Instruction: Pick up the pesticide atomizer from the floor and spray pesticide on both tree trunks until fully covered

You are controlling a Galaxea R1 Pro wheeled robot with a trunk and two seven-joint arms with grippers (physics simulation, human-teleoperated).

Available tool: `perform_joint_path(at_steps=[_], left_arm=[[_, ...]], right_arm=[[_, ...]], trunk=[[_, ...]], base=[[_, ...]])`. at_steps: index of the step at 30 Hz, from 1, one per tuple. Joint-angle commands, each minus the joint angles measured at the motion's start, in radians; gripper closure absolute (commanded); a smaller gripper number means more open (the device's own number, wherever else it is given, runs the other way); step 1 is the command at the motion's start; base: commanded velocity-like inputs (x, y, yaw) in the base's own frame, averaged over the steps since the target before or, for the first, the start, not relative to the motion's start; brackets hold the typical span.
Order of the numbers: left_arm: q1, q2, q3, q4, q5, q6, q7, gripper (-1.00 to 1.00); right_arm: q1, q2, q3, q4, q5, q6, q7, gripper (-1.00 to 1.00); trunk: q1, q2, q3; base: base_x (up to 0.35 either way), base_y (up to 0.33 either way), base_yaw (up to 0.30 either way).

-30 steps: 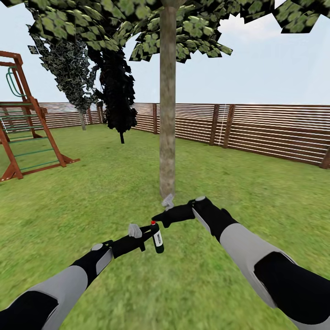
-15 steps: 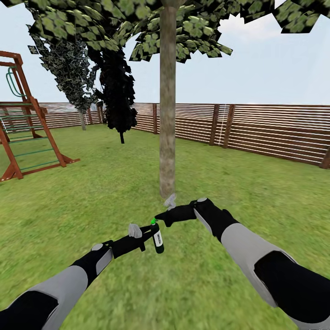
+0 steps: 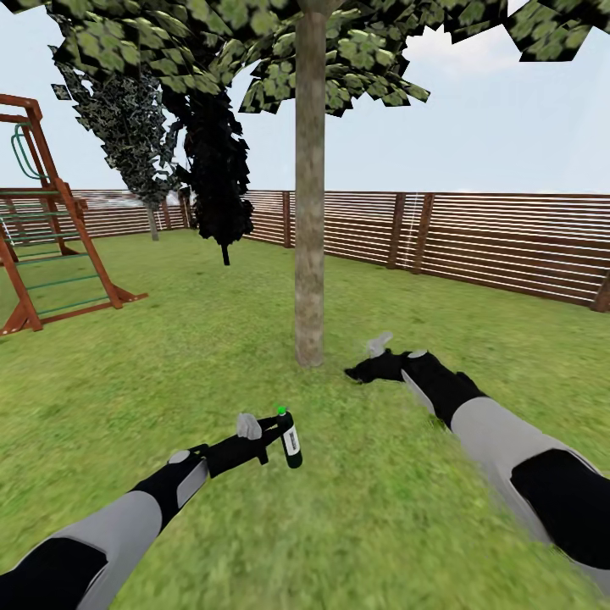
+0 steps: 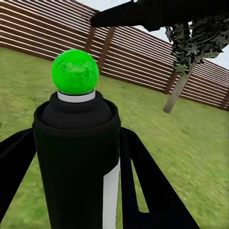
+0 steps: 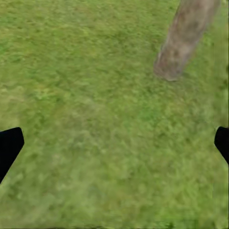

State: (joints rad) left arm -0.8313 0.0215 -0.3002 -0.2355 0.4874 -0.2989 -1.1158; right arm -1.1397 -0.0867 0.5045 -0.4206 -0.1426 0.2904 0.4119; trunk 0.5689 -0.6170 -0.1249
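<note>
**Atomizer held upright in front of the trunk**

The small dark bottle-shaped pesticide atomizer [image 3: 291, 439] with a green dot on top and a pale label stands upright between the two black fingers [image 4: 152, 191] of the left gripper [image 3: 273, 434], which pinch it from both sides. Beyond the fingertips rises the thick straight grey-brown mottled tree trunk [image 3: 310, 186], well apart from the bottle. The right gripper [image 3: 366, 360] hangs over the green grass lawn [image 3: 169, 364] near the base of the trunk; its black fingers [image 5: 9, 145] are spread wide with only grass between them. A brown horizontal-slat wooden fence [image 3: 508, 246] closes the garden behind the tree.
</note>
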Motion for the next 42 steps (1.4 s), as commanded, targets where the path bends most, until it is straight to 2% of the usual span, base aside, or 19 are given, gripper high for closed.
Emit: perform_joint_path(at_steps=[1, 2, 3, 4, 5, 6, 8, 9, 11, 12, 14, 16, 18, 21, 22, 24, 30, 35, 42], left_arm=[[0.000, 0.001, 0.001, 0.000, 0.000, 0.000, 0.012, 1.00], [0.000, 0.003, 0.002, 0.001, 0.000, 0.000, 0.062, 1.00], [0.000, 0.003, 0.002, 0.001, 0.000, 0.000, 0.112, 1.00], [0.000, 0.003, 0.001, 0.001, 0.000, 0.000, 0.214, 1.00], [0.000, 0.002, 0.001, 0.001, -0.001, 0.000, 0.289, 1.00], [0.000, 0.002, 0.000, 0.001, -0.001, 0.000, 0.399, 1.00], [0.000, 0.001, 0.000, 0.002, -0.001, 0.001, 0.546, 1.00], [0.000, 0.000, 0.000, 0.003, 0.000, 0.001, 0.627, 1.00], [0.000, -0.001, -0.002, 0.004, -0.001, 0.000, 0.846, 1.00], [0.000, -0.003, -0.003, 0.004, -0.001, 0.000, 0.915, 1.00], [0.000, -0.003, -0.004, 0.004, -0.001, 0.000, 0.936, 1.00], [0.000, -0.012, -0.005, 0.006, -0.002, 0.000, 0.942, 1.00], [0.000, -0.021, -0.006, 0.009, -0.008, 0.000, 0.944, 1.00], [0.000, -0.033, -0.006, 0.016, -0.019, 0.000, 0.945, 1.00], [0.000, -0.036, -0.006, 0.022, -0.020, 0.000, 0.945, 1.00], [0.000, -0.041, -0.007, 0.028, -0.022, 0.000, 0.945, 1.00], [0.000, -0.067, -0.017, 0.031, -0.025, -0.001, 0.946, 1.00], [0.000, -0.070, -0.065, 0.031, -0.025, -0.002, 0.947, 1.00], [0.000, -0.071, -0.069, 0.031, -0.026, -0.002, 0.946, 1.00]], right_arm=[[0.001, -0.031, 0.000, 0.004, -0.003, 0.000, -0.051, -1.00], [0.004, -0.068, 0.000, 0.028, -0.004, -0.002, -0.133, -1.00], [0.006, -0.084, 0.000, 0.058, -0.005, -0.003, -0.187, -1.00], [0.007, -0.100, -0.001, 0.126, -0.007, -0.012, -0.264, -1.00], [0.008, -0.106, -0.001, 0.180, -0.009, -0.038, -0.309, -1.00], [0.009, -0.112, -0.001, 0.267, -0.015, -0.106, -0.371, -1.00], [0.017, -0.115, -0.001, 0.379, -0.046, -0.200, -0.456, -1.00], [0.032, -0.115, -0.001, 0.414, -0.075, -0.237, -0.488, -1.00], [0.098, -0.117, 0.000, 0.460, -0.186, -0.317, -0.531, -1.00], [0.169, -0.111, 0.001, 0.470, -0.253, -0.422, -0.542, -1.00], [0.228, -0.097, 0.002, 0.475, -0.303, -0.512, -0.545, -1.00], [0.267, -0.065, 0.002, 0.476, -0.330, -0.548, -0.544, -1.00], [0.281, -0.040, 0.003, 0.477, -0.338, -0.560, -0.542, -1.00], [0.309, 0.025, 0.003, 0.476, -0.338, -0.566, -0.541, -1.00], [0.313, 0.035, 0.004, 0.476, -0.338, -0.567, -0.541, -1.00], [0.318, 0.047, 0.004, 0.476, -0.338, -0.568, -0.541, -1.00], [0.323, 0.054, 0.005, 0.477, -0.338, -0.567, -0.541, -1.00], [0.331, 0.081, 0.006, 0.477, -0.338, -0.567, -0.541, -1.00], [0.337, 0.095, 0.006, 0.477, -0.336, -0.567, -0.541, -1.00]], trunk=[[0.000, 0.000, 0.000], [0.000, 0.000, 0.000], [0.000, 0.000, 0.000], [0.000, 0.000, 0.000], [0.000, 0.000, 0.000], [0.000, 0.000, 0.000], [0.000, 0.000, 0.000], [0.000, 0.000, 0.000], [0.000, 0.000, 0.000], [0.000, 0.000, 0.000], [0.000, 0.000, 0.000], [0.000, 0.000, 0.000], [0.000, 0.000, 0.000], [0.000, 0.000, 0.000], [0.000, 0.000, 0.000], [0.000, 0.000, 0.000], [0.000, 0.000, 0.000], [0.000, 0.000, 0.000], [0.000, 0.000, 0.000]], base=[[0.000, 0.000, 0.000], [0.000, 0.000, 0.000], [0.000, 0.000, 0.000], [0.000, 0.000, 0.000], [0.000, 0.000, 0.000], [0.000, 0.000, 0.000], [0.000, 0.000, 0.000], [0.000, 0.000, 0.000], [0.000, 0.000, 0.000], [0.000, 0.000, 0.000], [0.000, 0.000, 0.000], [0.000, 0.000, 0.000], [0.023, 0.000, 0.000], [0.168, 0.000, 0.000], [0.288, 0.000, 0.000], [0.320, 0.000, 0.000], [0.344, 0.000, 0.000], [0.324, 0.000, 0.000], [0.278, 0.000, 0.000]])
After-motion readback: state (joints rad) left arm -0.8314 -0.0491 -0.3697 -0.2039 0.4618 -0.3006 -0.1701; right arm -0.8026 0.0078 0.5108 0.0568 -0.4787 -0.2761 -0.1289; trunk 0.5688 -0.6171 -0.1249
